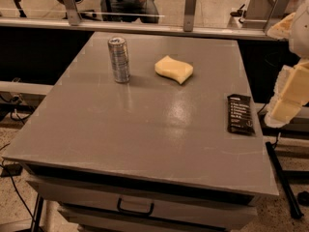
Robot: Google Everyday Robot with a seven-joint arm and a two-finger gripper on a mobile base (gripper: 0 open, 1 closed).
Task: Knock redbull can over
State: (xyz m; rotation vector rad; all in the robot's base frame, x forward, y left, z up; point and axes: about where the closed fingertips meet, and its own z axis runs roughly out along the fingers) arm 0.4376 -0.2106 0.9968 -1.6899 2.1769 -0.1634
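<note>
The gripper (288, 99) hangs at 3 o'clock, beyond the right edge of the grey table (145, 129); how open it is I cannot tell. Near it, at 4 o'clock, a black wrapper (240, 113) lies flat. A yellow sponge (174, 69) lies at 12 o'clock. The redbull can (119, 60) stands upright at 11 o'clock, well apart from the gripper.

A yellow sponge (174, 69) lay on the grey table (135, 129) toward its far side. A flat black wrapper (240, 113) lay near the right edge, well apart from it. A drawer handle (135, 208) showed below the front.
</note>
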